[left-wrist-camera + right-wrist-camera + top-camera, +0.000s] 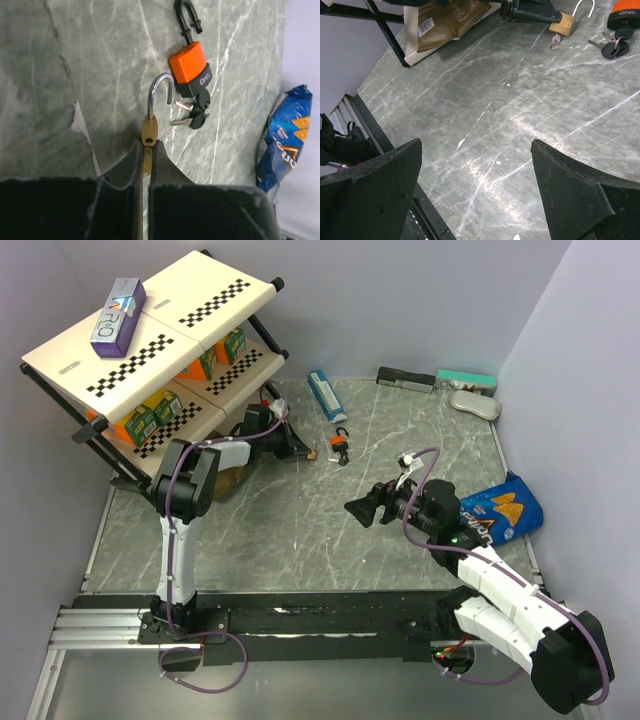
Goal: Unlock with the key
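Key cluster lies mid-frame under the orange padlock; left gripper pinches the brass padlock steady, right gripper spread, keeping still.

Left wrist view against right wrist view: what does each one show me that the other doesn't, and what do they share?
Only the left wrist view: the blue chip bag and the open black shackle of the orange padlock.

Only the right wrist view: the open right gripper, the shelf rack and a brown packet by it.

Both: the left gripper shut on the brass padlock, whose shackle is swung open, plus the orange padlock's body and the key beside it.
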Robot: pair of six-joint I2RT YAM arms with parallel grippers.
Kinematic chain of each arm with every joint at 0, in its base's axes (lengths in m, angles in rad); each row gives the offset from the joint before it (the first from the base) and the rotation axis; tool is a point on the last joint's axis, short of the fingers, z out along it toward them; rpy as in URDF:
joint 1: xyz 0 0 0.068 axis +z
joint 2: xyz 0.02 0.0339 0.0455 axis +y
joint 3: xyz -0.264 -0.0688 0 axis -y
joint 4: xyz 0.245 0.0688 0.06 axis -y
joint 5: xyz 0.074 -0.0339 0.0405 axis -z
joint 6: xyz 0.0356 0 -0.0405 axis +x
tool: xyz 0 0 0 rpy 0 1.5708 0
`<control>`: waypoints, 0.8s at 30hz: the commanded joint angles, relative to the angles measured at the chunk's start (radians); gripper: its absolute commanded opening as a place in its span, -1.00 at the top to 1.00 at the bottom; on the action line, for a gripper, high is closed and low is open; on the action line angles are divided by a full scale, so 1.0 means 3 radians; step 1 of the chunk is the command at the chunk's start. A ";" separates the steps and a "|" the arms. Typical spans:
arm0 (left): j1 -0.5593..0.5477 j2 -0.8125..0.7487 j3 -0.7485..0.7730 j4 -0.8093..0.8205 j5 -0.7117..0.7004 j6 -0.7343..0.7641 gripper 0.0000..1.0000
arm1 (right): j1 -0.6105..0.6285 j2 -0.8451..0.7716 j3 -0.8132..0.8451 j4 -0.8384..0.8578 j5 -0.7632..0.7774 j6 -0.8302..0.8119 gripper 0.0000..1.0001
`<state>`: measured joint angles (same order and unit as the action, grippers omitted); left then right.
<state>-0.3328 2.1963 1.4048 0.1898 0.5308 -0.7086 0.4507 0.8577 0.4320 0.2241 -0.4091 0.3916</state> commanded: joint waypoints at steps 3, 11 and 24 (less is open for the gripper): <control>0.0031 0.0236 0.0308 -0.0172 -0.0010 0.0087 0.80 | -0.0020 0.0009 0.0017 0.0153 -0.0027 -0.0017 -0.91; 0.0031 0.0395 0.0676 -0.0530 -0.0317 0.0337 0.03 | -0.0025 -0.0067 0.0012 0.0087 0.0024 -0.0027 -0.90; -0.0087 -0.0361 0.0130 -0.0188 -0.0900 0.0776 -0.95 | -0.0050 -0.0057 -0.0029 0.0040 0.0182 0.0009 -0.91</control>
<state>-0.3462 2.2101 1.5093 0.1017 0.3946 -0.5560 0.4488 0.8509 0.4316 0.2188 -0.3855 0.3920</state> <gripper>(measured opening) 0.941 0.954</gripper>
